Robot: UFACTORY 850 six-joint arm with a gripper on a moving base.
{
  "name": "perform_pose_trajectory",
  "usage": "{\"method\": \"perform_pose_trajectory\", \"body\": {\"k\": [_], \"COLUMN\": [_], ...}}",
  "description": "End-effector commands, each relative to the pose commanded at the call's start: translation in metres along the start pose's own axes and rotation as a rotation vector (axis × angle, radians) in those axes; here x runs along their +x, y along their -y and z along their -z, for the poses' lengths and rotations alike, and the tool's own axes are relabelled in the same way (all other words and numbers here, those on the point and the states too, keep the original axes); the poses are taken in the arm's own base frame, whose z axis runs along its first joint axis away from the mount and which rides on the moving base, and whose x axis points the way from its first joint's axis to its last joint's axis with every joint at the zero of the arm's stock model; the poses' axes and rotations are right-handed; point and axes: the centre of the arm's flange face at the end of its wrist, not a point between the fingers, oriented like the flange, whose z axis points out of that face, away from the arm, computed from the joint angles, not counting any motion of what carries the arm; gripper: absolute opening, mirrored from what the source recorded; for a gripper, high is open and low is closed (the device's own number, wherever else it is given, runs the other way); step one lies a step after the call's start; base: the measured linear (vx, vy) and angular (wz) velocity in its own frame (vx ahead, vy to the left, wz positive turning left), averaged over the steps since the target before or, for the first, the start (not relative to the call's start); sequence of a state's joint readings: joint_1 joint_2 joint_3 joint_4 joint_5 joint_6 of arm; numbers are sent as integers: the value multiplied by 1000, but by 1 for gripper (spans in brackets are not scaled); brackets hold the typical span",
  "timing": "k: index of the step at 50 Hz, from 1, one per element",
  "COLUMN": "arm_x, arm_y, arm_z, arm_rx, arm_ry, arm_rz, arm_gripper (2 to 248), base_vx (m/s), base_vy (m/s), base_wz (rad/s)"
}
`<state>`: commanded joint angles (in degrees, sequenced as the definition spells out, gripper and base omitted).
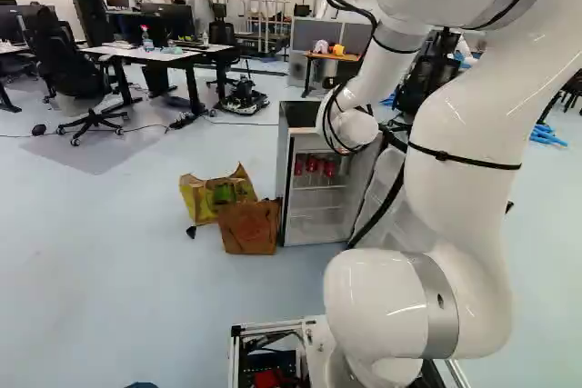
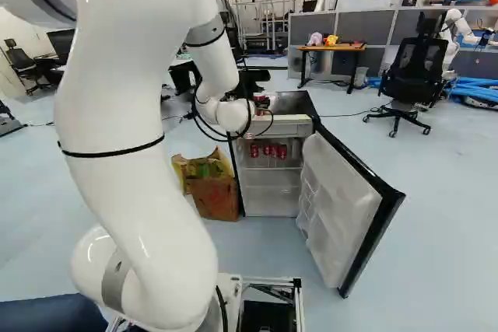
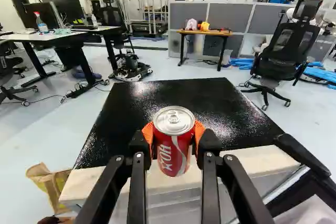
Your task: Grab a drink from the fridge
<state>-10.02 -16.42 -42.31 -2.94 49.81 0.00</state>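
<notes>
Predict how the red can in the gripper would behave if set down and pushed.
The red can would probably roll if laid on its side, since its body is round. Standing, it might tip from a push near its rim, being taller than wide. Its shiny surface suggests it could slip, though the gripper now pinches it from both sides.

the arm (image 2: 128, 138) reaches forward, its end effector (image 2: 260, 102) gripping.

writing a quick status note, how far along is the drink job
Done: the black-edged white fridge door stands open, one red metal can is out. In hand: the black two-fingered gripper holds that can near the fridge's black top. Left: probably delivering it and closing the door.
</notes>
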Motion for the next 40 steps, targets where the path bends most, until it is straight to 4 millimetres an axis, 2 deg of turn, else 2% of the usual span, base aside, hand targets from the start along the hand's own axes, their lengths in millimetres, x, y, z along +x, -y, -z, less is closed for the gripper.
{"method": "perform_pose_trajectory", "body": {"k": [40], "arm_x": [6], "arm_y": [4], "arm_z": [-43], "arm_rx": [9], "arm_ry": [-14], "arm_rz": [3], "arm_gripper": [96], "base_vx": [0], "base_vy": [0], "base_wz": [0]}}
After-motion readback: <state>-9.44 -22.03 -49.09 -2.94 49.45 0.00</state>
